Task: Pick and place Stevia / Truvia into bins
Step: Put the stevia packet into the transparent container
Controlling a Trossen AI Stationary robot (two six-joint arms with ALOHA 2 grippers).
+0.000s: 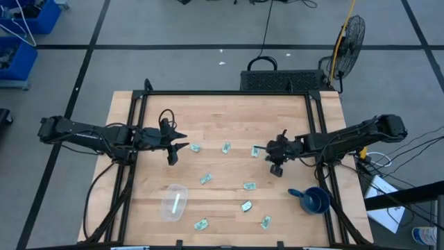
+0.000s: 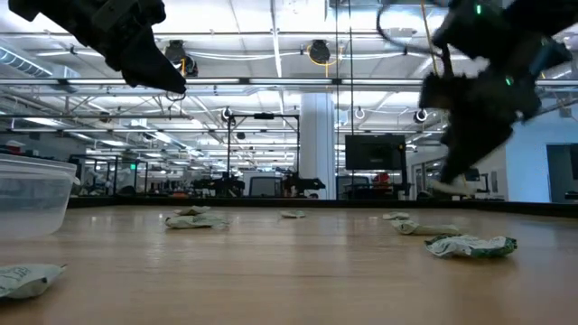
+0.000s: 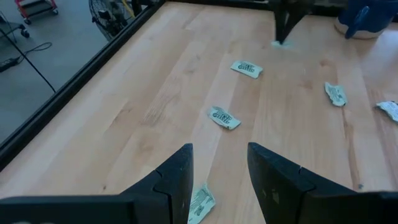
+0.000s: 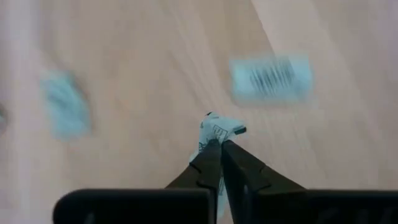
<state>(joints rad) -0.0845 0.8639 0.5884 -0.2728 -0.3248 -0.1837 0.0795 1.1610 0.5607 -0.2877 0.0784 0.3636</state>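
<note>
Right gripper (image 4: pixel 217 144) pinches a sachet (image 4: pixel 219 128) near the counter's right edge, ready for the tub (image 1: pixel 174 201); left gripper (image 3: pixel 219 180) waits wide.

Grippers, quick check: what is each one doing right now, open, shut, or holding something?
Left gripper: open, empty, above the table.
Right gripper: shut on a Stevia sachet, pinched at the fingertips.

A pale wooden worktop (image 1: pixel 222 111) carries scattered green-white sachets (image 1: pixel 206 178), a clear tub (image 1: pixel 174 202) near its front-left corner, and a blue cup (image 1: pixel 314 201) front-right.
</note>
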